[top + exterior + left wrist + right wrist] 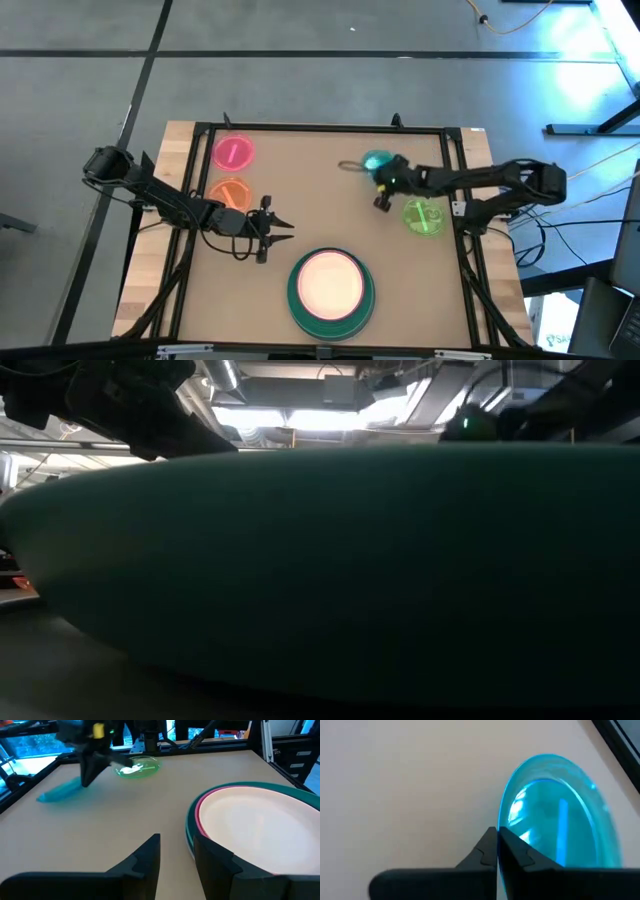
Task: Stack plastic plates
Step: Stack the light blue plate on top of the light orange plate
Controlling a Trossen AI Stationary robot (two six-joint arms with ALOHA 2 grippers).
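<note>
A small translucent blue plate (560,820) is in my right gripper (498,837), which is shut on it at the table's far right (383,175). A small green plate (423,217) lies flat just near of it. Small pink (233,152) and orange (230,193) plates lie flat at the far left. A stack of large plates (331,285), teal at the bottom (320,560) and pink on top (260,820), sits at the near middle. My left gripper (177,842) is open and empty, just left of the stack (280,230). My right gripper pinches the blue plate's rim (506,832) between its two fingers, one on each face. The plate is tilted, slanting down away from the fingers. Whether its low edge (42,797) touches the table, I cannot tell.
A black frame (320,127) runs around the brown tabletop. There is bare table between the stack and the small plates, in the middle (320,190).
</note>
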